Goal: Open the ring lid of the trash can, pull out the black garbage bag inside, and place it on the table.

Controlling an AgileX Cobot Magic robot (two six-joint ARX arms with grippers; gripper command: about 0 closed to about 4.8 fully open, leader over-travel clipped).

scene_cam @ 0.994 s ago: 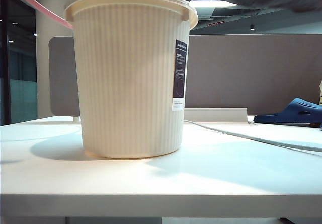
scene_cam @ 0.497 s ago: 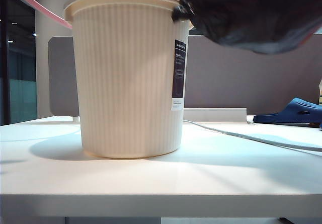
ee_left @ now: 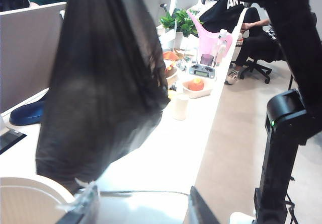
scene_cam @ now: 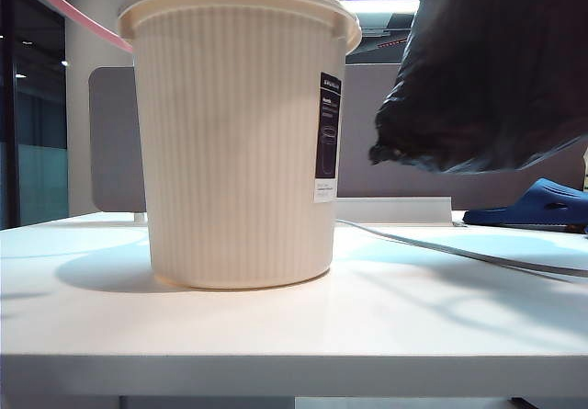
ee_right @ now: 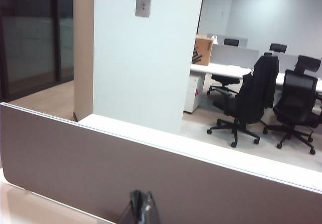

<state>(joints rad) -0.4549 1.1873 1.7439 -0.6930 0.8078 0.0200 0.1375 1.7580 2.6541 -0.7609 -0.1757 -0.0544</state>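
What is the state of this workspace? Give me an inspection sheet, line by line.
Surface: the table is white and flat, with shadows across it.
Job's things: the trash can stands upright. The ring lid is on the can's rim. The black garbage bag hangs in the air right of the can, not yet on the table.
Clutter: a blue slipper at the far right.
Grippers: the left hand is open by the can's rim. The right hand is shut on the bag's top.
Cables: one grey cable runs across the table behind the can.
Surroundings: a grey partition behind the table.
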